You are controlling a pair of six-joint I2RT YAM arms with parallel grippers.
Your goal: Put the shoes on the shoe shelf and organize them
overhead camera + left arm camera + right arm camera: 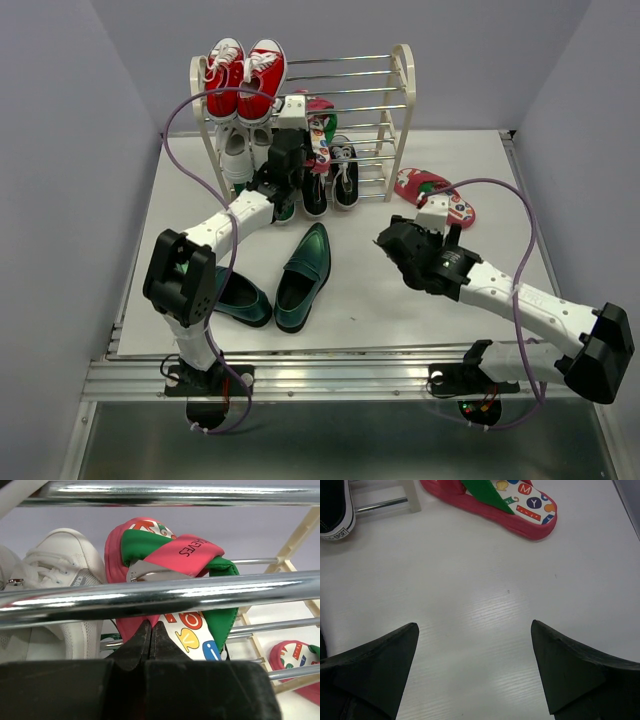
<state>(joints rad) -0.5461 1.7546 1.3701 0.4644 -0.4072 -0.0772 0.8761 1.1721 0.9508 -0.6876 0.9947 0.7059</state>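
Only the left wrist view looks into the shoe shelf. There we see a red flip-flop with green straps lying tilted on the rods, behind a thick chrome rod. A white sneaker sits just beside it at nine o'clock. From above, the left arm hides most of this.

The overhead view alone gives us the layout. The shelf stands at twelve o'clock on the counter, with red sneakers on its top tier and black sneakers against its lower rods. The two green loafers lie on the counter near seven o'clock, one partly under the left arm.

The right wrist view brings the second flip-flop close. It lies flat on the counter at one o'clock from that camera, well apart from the fingers.

The left pincer is closed tight, its tips pressed together and meeting the near edge of the red flip-flop. We cannot tell whether they pinch any of it. The right pincer stands wide and holds nothing, hovering over bare counter at about four o'clock in the overhead view.

The counter is white and smooth, with a metal rail along its near edge. Plain pale lilac walls close it in on three sides.
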